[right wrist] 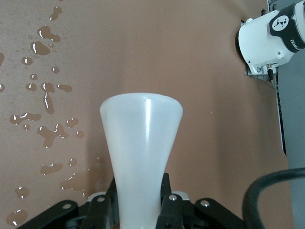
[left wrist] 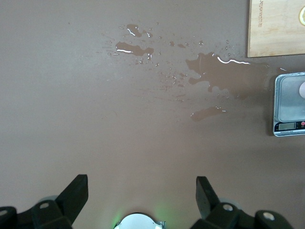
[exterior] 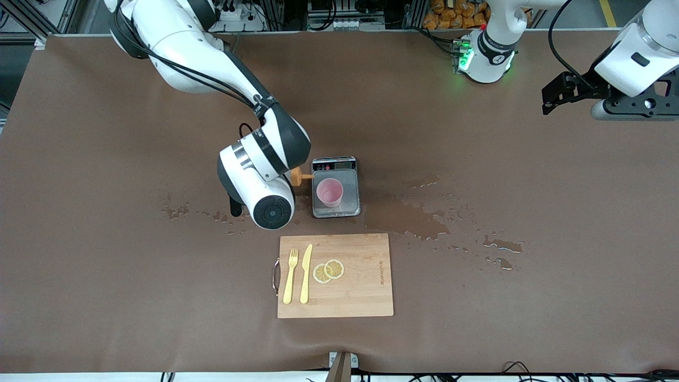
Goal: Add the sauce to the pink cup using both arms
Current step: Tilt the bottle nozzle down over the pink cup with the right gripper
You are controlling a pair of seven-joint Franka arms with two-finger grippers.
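We take the grey scale [exterior: 336, 187] as our landmark. The pink cup [exterior: 330, 192] stands upright on its plate, presumably so that the added sauce can be weighed. The right gripper [right wrist: 138, 202] hangs just beside the scale, toward the right arm's end of the table, its fingers clamped on the sauce bottle [right wrist: 141, 148]; the bottle lies tipped sideways, its orange cap [exterior: 300, 178] pointing at the cup but apparently not yet over the rim, so we judge pouring has not begun. The left gripper [left wrist: 142, 195] waits well apart from the scale, over bare table toward the left arm's end, fingers spread with nothing between them. Spilled liquid [exterior: 419, 218] lies beside the scale.
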